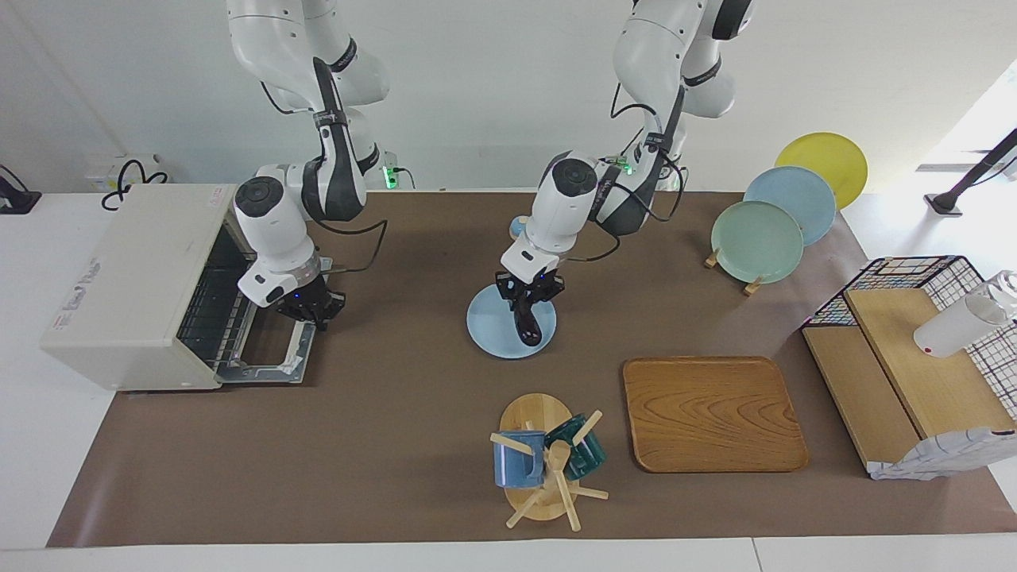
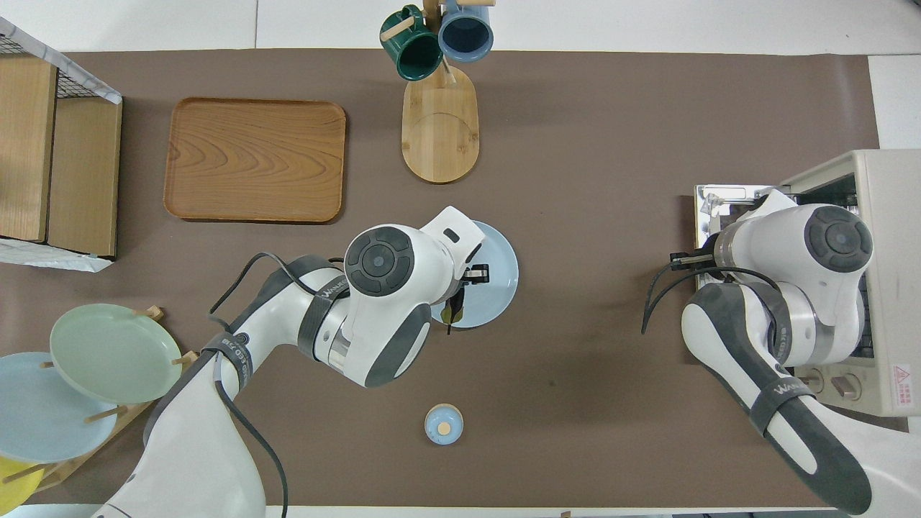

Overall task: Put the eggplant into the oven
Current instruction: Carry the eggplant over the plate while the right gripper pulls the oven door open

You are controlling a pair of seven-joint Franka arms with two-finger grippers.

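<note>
The eggplant [image 1: 527, 324], dark and glossy, lies on its side across a light blue plate [image 1: 486, 327] at the middle of the table. My left gripper [image 1: 527, 300] is shut on it. In the overhead view the left wrist covers most of the eggplant; only a dark end [image 2: 452, 314] shows over the plate [image 2: 500, 267]. The cream-white oven [image 1: 131, 274] stands at the right arm's end of the table, its door [image 1: 266, 361] dropped open and flat, the wire rack visible inside. My right gripper [image 1: 311, 308] hovers over the open door, close in front of the oven [image 2: 888, 216].
A wooden tray [image 1: 711, 413] and a mug rack [image 1: 540, 461] with a blue and a green mug lie farther from the robots. A plate rack [image 1: 759, 242] and a wire basket with boards [image 1: 914, 349] are at the left arm's end. A small blue dish [image 2: 443, 423] sits near the robots.
</note>
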